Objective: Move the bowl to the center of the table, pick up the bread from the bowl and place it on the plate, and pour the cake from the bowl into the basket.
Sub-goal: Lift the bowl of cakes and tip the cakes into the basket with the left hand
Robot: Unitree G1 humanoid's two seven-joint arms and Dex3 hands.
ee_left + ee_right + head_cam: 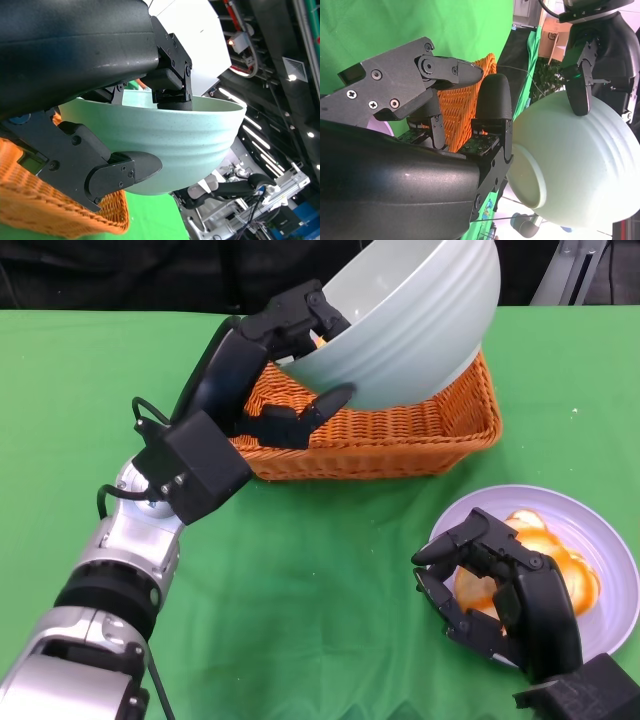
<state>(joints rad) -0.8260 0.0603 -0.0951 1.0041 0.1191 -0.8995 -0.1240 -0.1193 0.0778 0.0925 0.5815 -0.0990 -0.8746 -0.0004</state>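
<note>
Over the orange wicker basket (pixel 400 435): pale green ribbed bowl (pixel 420 320) tipped, left hand (pixel 270 370) gripping its rim.
Right hand (pixel 500 590) curled empty; advise tipping slowly, mouth kept inside basket.

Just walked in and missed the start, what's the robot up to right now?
The left robot hand grips the pale green bowl by its rim and tips it steeply over the orange wicker basket, apparently pouring into it. The right robot hand rests over the bread on the lilac plate.
</note>
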